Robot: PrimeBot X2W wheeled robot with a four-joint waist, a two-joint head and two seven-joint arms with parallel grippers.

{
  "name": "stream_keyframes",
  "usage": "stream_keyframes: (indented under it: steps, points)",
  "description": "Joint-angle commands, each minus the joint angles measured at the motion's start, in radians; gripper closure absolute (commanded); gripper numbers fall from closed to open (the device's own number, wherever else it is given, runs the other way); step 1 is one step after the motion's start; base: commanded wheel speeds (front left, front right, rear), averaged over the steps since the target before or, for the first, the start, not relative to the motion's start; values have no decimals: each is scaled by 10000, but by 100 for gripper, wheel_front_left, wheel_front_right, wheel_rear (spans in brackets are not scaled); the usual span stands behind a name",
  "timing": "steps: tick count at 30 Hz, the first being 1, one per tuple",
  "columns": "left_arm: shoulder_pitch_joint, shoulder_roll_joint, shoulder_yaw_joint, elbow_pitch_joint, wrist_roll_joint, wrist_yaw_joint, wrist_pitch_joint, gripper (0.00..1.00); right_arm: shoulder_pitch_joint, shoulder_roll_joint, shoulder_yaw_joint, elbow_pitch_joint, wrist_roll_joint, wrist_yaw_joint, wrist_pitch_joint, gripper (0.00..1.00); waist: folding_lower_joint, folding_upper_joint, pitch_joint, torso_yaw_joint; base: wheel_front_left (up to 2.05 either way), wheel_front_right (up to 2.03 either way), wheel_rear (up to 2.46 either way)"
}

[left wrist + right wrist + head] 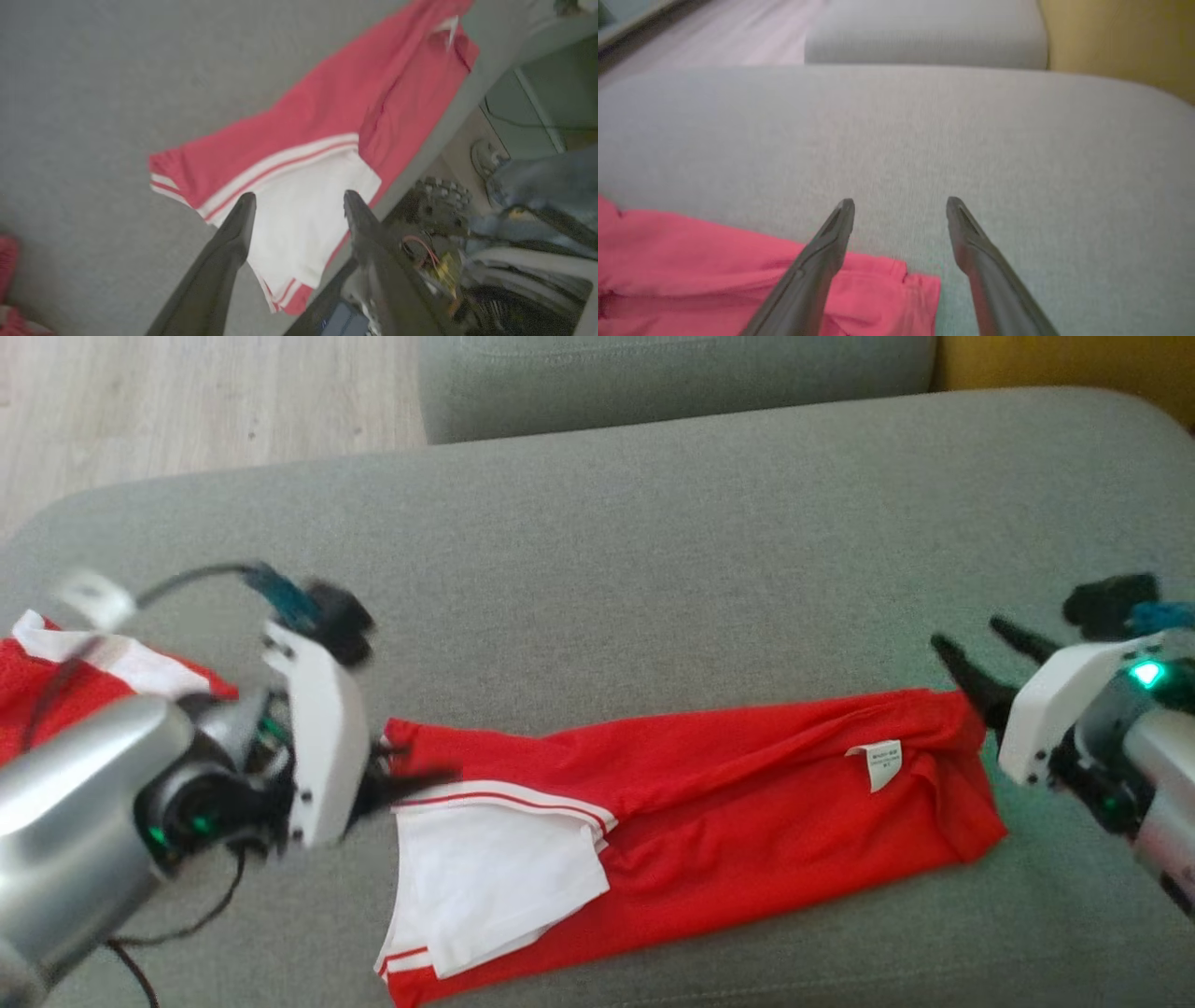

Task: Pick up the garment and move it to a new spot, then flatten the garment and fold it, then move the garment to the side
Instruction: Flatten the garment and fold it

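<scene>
1. Seat cushion (653, 523): grey woven upholstery with a fine grain, a broad flat top and rounded corners. It carries the garment on its near half. A second grey cushion (672, 373) lies beyond it, and pale wood flooring (187, 411) is seen at the far left.
2. Garment (728, 775): thin red sports knit, smooth and slightly glossy, laid as a long narrow band running left to right. Soft ridges are noted along its length. The folding step is judged to be in hand, with a lengthwise fold already laid and a cross fold not yet made.
3. Left gripper (299, 196): two long dark tapered fingers, spread wide, with nothing held. It is placed at the garment's left end, over the white panel.
4. Right gripper (900, 201): jaws likewise parted and empty, at the far right corner of the garment. Contact with the cloth cannot be told.
5. Next move, as judged: only the right end is to be pinched and one end carried over the other. The knit looks slippery, so the layers may shift.
6. White panel (495, 877): matte cloth edged with red and white stripes, at the near left.
7. Other red-and-white cloth (56, 681): at the far left, partly hidden by the arm.
8. Label (882, 761): small white tag near the right end.
</scene>
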Motion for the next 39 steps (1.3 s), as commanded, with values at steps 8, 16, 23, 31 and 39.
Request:
stream_keyframes:
  steps: [8, 16, 23, 31, 39]
  points:
    - [554, 552, 2033, -235, 1765, 1616, -5054, 0, 298, -442, -1509, -991, 470, -9, -2329, 0, 1, 0, -387, 125, 0, 0, 0]
    - [2862, -50, 3634, -915, 2482, 4049, -9368, 0, 1979, 408, -5128, -2077, -1162, -9, -2735, 0, 1, 0, -663, 252, 0, 0, 0]
    - [5677, -1876, 6414, -1687, 5224, 4701, -9506, 0, 4942, 2280, -8431, -3849, -3988, -9, -2739, 0, 1, 0, -625, 464, 0, 0, 0]
    - [7687, -3783, 8236, -1737, 7624, 4188, -9508, 0, 6475, 3329, -9528, -4621, -5567, -9, -2663, 0, 1, 0, -636, 475, 0, 0, 0]
    - [8337, -4960, 9027, -1213, 8649, 2879, -9509, 0, 6418, 3648, -9863, -4560, -6352, -9, -1325, 0, 1, 0, -632, 421, 0, 0, 0]
